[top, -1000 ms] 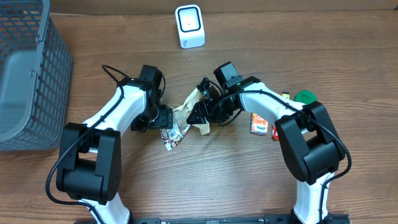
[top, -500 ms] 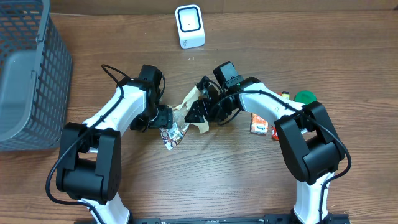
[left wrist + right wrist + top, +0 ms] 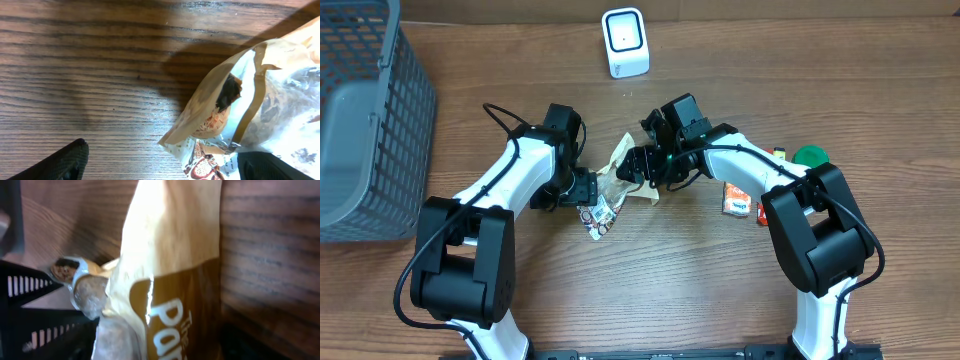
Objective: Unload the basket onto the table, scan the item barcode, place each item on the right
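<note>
— Tan-and-clear snack bag [image 3: 608, 195]: where's it lying?
— In front of the scanner [image 3: 625, 42], between both grippers. See, the left gripper [image 3: 585, 195] gapes wide beside it; the right gripper [image 3: 636, 172] straddles it, grip unclear.

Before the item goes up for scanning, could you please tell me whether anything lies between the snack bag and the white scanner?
Nothing visible does: only bare table lies between the snack bag and the white scanner. The right arm sits just beside that line, not across it.
</note>
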Controlling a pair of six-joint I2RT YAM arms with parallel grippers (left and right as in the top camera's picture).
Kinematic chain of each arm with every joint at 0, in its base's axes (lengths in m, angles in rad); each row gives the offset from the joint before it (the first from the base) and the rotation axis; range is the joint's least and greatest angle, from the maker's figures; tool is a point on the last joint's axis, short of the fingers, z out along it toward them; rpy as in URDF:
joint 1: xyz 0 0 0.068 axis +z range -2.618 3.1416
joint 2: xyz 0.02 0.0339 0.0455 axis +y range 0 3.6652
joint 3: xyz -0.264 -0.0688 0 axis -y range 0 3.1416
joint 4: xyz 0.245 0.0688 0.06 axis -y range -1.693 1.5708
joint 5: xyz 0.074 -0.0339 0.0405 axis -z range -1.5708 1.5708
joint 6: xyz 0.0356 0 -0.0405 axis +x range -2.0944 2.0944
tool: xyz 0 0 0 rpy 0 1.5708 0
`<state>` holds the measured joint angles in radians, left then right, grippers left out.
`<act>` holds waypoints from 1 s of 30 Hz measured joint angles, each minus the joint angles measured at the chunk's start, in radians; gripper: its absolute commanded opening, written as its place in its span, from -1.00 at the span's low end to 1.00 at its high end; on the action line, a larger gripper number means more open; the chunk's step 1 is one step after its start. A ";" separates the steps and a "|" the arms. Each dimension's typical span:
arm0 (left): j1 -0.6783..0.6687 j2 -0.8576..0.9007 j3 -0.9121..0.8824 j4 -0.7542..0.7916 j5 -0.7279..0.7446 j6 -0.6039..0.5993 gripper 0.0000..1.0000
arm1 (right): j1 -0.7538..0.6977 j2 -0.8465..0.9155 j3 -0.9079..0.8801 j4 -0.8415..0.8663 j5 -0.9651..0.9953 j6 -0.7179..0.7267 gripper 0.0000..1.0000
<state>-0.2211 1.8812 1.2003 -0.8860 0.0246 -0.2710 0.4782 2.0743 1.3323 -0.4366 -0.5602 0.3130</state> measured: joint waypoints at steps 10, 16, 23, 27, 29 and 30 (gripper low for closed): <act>0.000 0.000 0.000 0.000 0.000 0.000 0.63 | 0.000 0.000 0.000 0.032 0.002 0.002 0.43; 0.000 0.000 0.000 0.000 0.000 0.000 0.64 | 0.012 0.001 0.000 -0.027 0.007 0.002 0.28; 0.000 0.000 0.000 -0.001 -0.004 0.000 0.64 | 0.054 0.001 0.000 -0.025 0.014 0.002 -0.06; 0.001 0.000 0.000 -0.005 -0.011 0.000 0.65 | 0.052 0.001 0.000 0.001 -0.021 0.003 -0.14; 0.001 0.000 0.000 -0.006 -0.014 0.000 0.65 | 0.050 0.001 0.000 0.010 -0.047 0.008 -0.24; 0.001 0.000 0.000 -0.008 -0.015 0.000 0.66 | 0.048 0.001 0.000 0.010 -0.061 0.013 -0.28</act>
<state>-0.2203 1.8812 1.2003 -0.8936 0.0097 -0.2714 0.5259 2.0750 1.3319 -0.4267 -0.6216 0.3260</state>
